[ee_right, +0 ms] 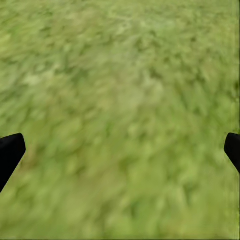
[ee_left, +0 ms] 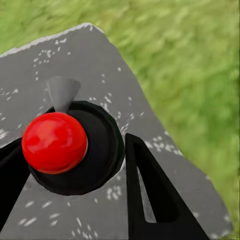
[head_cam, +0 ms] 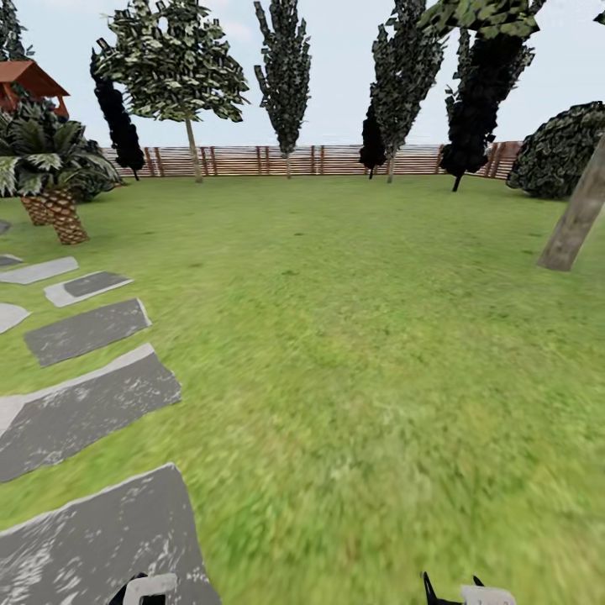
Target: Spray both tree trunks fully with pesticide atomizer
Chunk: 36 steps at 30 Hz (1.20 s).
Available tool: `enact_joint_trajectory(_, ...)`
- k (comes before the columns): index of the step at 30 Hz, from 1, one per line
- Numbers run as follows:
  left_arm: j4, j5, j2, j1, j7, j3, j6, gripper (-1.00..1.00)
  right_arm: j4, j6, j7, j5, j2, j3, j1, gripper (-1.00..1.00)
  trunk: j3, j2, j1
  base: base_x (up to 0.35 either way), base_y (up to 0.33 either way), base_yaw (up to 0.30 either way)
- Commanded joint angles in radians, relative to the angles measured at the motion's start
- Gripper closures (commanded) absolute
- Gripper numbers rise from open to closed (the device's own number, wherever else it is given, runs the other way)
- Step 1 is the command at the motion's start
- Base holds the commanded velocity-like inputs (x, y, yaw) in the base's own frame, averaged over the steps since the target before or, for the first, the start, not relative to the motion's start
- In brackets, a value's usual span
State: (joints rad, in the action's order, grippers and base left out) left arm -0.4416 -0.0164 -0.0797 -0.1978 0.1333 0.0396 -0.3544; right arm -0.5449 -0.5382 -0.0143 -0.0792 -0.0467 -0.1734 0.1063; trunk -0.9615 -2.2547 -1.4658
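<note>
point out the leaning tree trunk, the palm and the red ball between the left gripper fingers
leaning tree trunk (head_cam: pixel 576 220), head view, mid trunk
palm (head_cam: pixel 52 164), head view, fronds
red ball (ee_left: pixel 54 142), left wrist view, middle of the ball

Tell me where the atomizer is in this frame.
In the left wrist view, the atomizer, red-topped, sits between the left gripper fingers, above a grey paving stone beside grass.

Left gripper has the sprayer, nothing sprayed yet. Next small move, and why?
Probably turn and drive the base toward the thick leaning trunk at the far right. The left gripper is shut on the atomizer, seen from above with its red top over a grey paving slab, while that trunk stands well across the lawn, too far for spray to reach. The right gripper hangs open over grass.
</note>
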Motion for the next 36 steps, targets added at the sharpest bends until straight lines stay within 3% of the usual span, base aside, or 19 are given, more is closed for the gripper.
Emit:
enact_joint_trajectory(1, 0.000, -0.002, 0.000, 0.000, 0.002, 0.000, -0.003, 1.00, 0.002, -0.003, -0.001, -0.008, 0.001, -0.005, 0.001, -1.00, -0.001, 0.000, 0.000, 0.120, -0.245, -0.300)
enact_joint_trajectory(36, 0.000, -0.003, 0.000, 0.000, 0.005, 0.000, -0.001, 1.00, 0.002, -0.003, -0.001, -0.008, 0.001, -0.005, 0.001, -1.00, -0.001, 0.000, 0.000, 0.137, -0.244, -0.299)
